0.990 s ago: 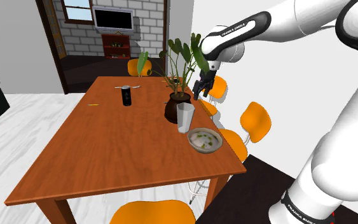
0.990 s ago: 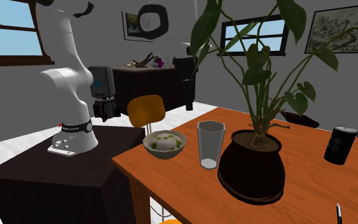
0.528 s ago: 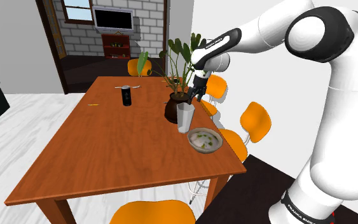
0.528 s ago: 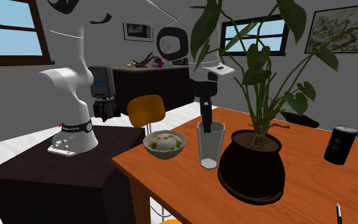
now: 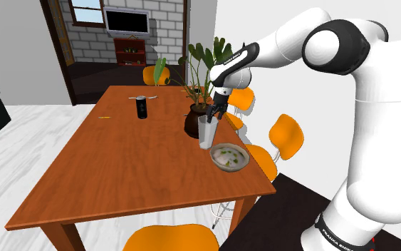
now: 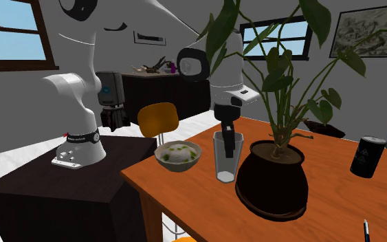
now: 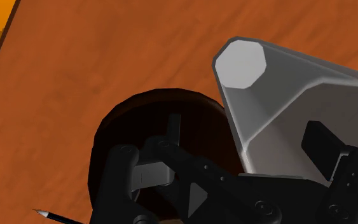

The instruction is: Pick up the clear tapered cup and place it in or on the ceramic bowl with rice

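The clear tapered cup (image 5: pixel 206 134) (image 6: pixel 227 157) stands upright on the wooden table (image 5: pixel 134 164), between a dark plant pot (image 5: pixel 194 122) and the bowl with rice (image 5: pixel 229 157) (image 6: pixel 179 155). My black gripper (image 5: pixel 210 118) (image 6: pixel 229 138) is lowered onto the cup's rim. In the wrist view the gripper (image 7: pixel 247 141) is open. One finger (image 7: pixel 323 150) sits over the cup (image 7: pixel 266 95). The other finger (image 7: pixel 173 129) is on the pot's side (image 7: pixel 117 137), and the cup wall lies between them. Neither finger visibly presses the wall.
The big leafy plant (image 6: pixel 281 75) rises close behind the gripper. A black can (image 5: pixel 142 107) (image 6: pixel 367 157) stands farther along the table. A pen (image 7: pixel 50 216) (image 6: pixel 366 230) lies beyond the pot. Orange chairs (image 5: pixel 285 135) line the table's edge near the bowl.
The arm has swung in from beside the plant and come down. The gripper dropped from above the cup to its rim. Cup and bowl have not moved.
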You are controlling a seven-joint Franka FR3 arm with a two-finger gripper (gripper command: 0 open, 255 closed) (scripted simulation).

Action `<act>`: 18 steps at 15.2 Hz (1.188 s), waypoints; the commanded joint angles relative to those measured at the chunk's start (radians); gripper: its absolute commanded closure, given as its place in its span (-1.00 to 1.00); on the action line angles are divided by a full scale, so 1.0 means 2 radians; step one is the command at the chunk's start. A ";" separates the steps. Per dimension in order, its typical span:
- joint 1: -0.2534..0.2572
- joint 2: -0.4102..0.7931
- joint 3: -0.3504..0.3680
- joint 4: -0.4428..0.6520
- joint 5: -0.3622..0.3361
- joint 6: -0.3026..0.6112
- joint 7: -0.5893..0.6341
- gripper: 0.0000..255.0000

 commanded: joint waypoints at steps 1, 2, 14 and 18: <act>-0.001 0.006 0.001 -0.001 0.003 0.008 -0.002 -1.00; -0.001 0.006 0.001 -0.001 0.003 0.007 -0.002 -1.00; -0.001 0.007 0.001 -0.001 0.003 0.007 -0.002 1.00; -0.001 0.006 0.001 -0.001 0.003 0.007 -0.002 1.00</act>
